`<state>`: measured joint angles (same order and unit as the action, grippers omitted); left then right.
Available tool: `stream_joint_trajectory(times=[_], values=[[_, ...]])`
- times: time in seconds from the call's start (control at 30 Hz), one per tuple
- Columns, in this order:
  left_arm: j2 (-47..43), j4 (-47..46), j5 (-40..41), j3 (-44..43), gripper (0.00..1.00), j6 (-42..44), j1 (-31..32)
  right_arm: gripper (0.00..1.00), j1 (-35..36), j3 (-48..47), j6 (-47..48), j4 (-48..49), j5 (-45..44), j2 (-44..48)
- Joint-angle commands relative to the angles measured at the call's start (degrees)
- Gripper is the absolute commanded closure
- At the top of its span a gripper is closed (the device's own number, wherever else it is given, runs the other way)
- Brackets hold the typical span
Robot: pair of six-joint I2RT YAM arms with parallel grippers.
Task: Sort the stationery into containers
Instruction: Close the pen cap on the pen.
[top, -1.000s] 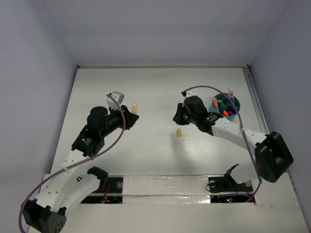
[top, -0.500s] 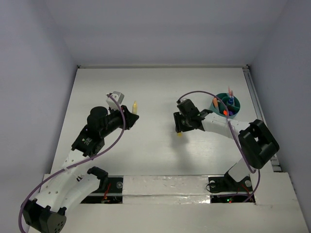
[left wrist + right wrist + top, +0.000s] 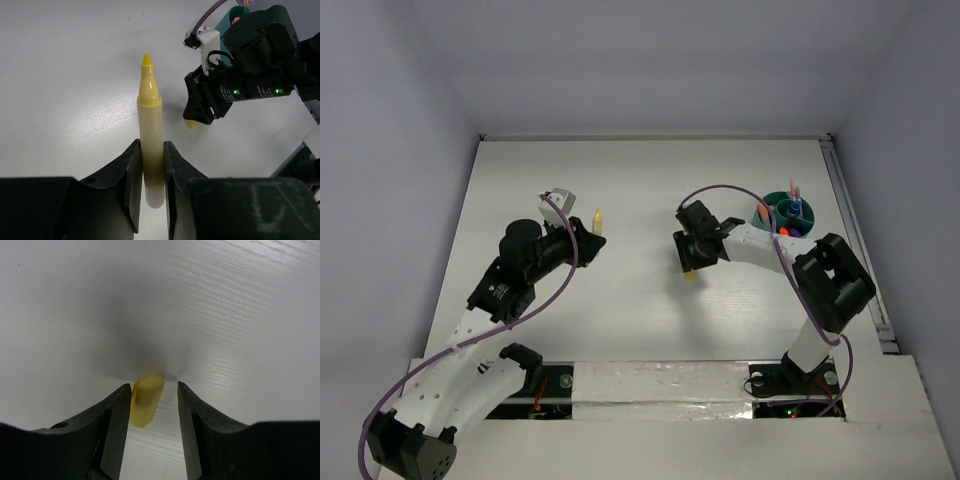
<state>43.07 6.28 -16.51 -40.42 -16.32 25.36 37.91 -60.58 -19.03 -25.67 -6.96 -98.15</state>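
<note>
A: Right gripper fingers?
B: Parted about halfway, straddling a short yellow piece, maybe a cap. No grip yet. It lies flat mid-table, left of the teal organiser.
A: Left?
B: Left gripper is clamped on a yellow marker, over the left side.
A: Risk?
B: The piece sits off-centre, close against one finger. Closing could shove or roll it, or pinch its edge and pop it out.
A: Axes?
B: Piece: roughly along the fingers, slightly skewed. Marker: in line with the fingers, tip pointing away, toward the far side.
</note>
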Motion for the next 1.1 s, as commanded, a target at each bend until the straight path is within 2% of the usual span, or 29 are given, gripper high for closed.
stream_joint_trajectory(times=[0.0, 0.17, 0.27, 0.33, 0.4, 0.43, 0.53, 0.67, 0.77, 0.83, 0.93, 1.07], values=[[-0.27, -2.07, -0.62, -1.06, 1.00, 0.94, -0.32, 0.53, 0.50, -3.23, 1.36, -2.36, -1.83, -1.08], [-0.35, -2.06, -0.63, -1.06, 1.00, 0.94, -0.32, 0.56, 1.02, -3.94, 1.71, -3.33, -2.62, -3.10], [-0.35, -2.07, -0.63, -1.06, 1.00, 0.94, -0.32, 0.64, 1.02, -4.11, 1.80, -3.33, -2.62, -3.80], [-0.18, -2.06, -0.63, -1.06, 1.00, 0.94, -0.32, 0.65, 1.02, -4.37, 1.89, -3.86, -2.53, -4.42], [-0.18, -2.07, -0.71, -1.06, 1.00, 0.94, -0.32, 0.74, 1.02, -4.81, 2.15, -4.56, -2.71, -4.68], [-0.18, -2.07, -0.71, -1.06, 1.00, 0.94, -0.32, 0.83, 1.02, -4.90, 2.15, -4.74, -2.79, -4.60], [-0.18, -2.07, -0.98, -1.06, 1.00, 0.85, -0.32, 0.92, 1.02, -4.55, 1.80, -3.78, -2.80, -3.46], [0.00, -2.41, -1.76, -0.97, 1.00, 0.67, -0.32, 0.97, 1.02, -4.20, 0.92, 0.17, -0.35, 2.50], [0.35, -3.03, -3.43, -0.88, 1.00, 0.32, -0.32, 1.00, 1.02, -3.94, -0.22, 8.07, 3.51, 6.82], [0.44, -3.47, -4.83, -0.80, 1.00, 0.32, -0.32, 1.00, 1.02, -3.32, -2.14, 16.94, 5.11, 10.51], [0.35, -4.43, -7.47, -0.71, 1.00, -0.12, -0.32, 1.00, 1.02, -3.05, -6.18, 28.54, 6.52, 11.75], [-0.09, -5.93, -10.73, -0.36, 1.00, -1.00, -0.84, 1.00, 1.02, -1.92, -12.86, 45.67, 13.19, 12.10]])
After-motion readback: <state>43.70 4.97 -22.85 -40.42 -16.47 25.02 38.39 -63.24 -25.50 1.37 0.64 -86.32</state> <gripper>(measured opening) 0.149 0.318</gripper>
